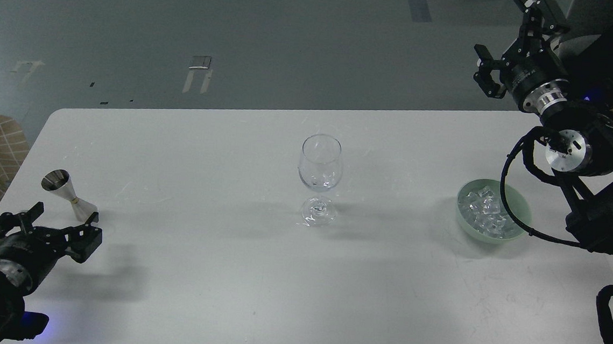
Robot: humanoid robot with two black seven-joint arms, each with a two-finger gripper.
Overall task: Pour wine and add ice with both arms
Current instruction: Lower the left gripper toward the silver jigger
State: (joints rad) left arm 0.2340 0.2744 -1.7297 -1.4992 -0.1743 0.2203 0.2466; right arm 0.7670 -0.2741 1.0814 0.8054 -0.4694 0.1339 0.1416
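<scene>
**Glass at centre, ice in its bowl, both grippers apart**

White and lightly scuffed, the surface [224, 274] fills the lower part of the head view, with grey floor beyond its far edge. A clear wine glass [319, 178] stands upright near the middle of the surface, its bowl looking empty. Toward the right edge sits a pale green bowl [520, 206] holding the ice [484, 211], a heap of small clear chunks; a black cable from the right arm loops over the bowl's right side. Near the left edge stands a steel jigger [68, 190], upright.

The left gripper [62, 225] is low at the left edge, just beside the jigger's base, its fingers spread and holding nothing. The right gripper [500, 56] is raised beyond the far right corner, well apart from the bowl, fingers parted and empty.
</scene>
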